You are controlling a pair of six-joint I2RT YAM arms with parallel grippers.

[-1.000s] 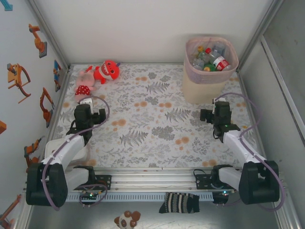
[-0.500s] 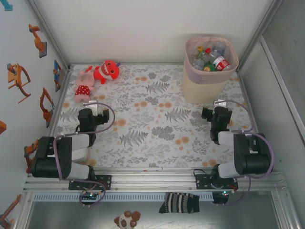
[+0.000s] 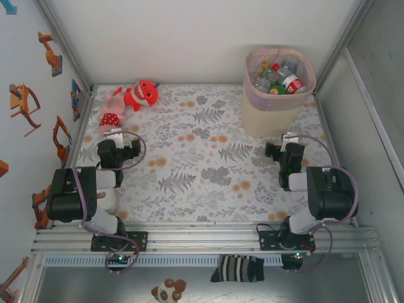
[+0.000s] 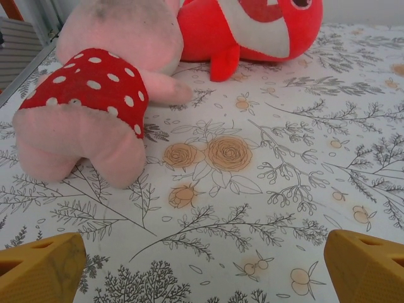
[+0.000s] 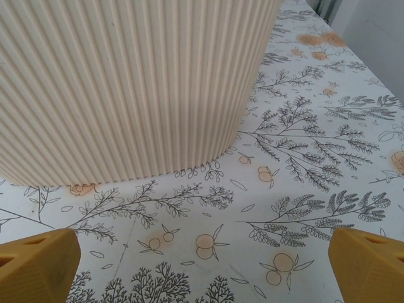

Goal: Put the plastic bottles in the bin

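The bin (image 3: pixel 268 120) stands in the far right corner of the floral tablecloth (image 3: pixel 202 164), close to the back edge and the right wall. The plastic bottles (image 3: pixel 281 79) lie heaped inside it, below the pink mesh rim.

The right gripper (image 3: pixel 287 150) sits low just in front of the bin's ribbed cream wall (image 5: pixel 126 82) without touching it. Its yellow fingers (image 5: pixel 38 265) are spread wide, with bare cloth between them.

The left gripper (image 3: pixel 118 140) sits near the left edge, its jaws equally wide and holding nothing. It faces the pink plush toy (image 4: pixel 101 95) and the red plush toy (image 4: pixel 252 25), which lie touching in the far left corner.

A broad stretch of open cloth runs between the two arms, from the near rail to the back edge.
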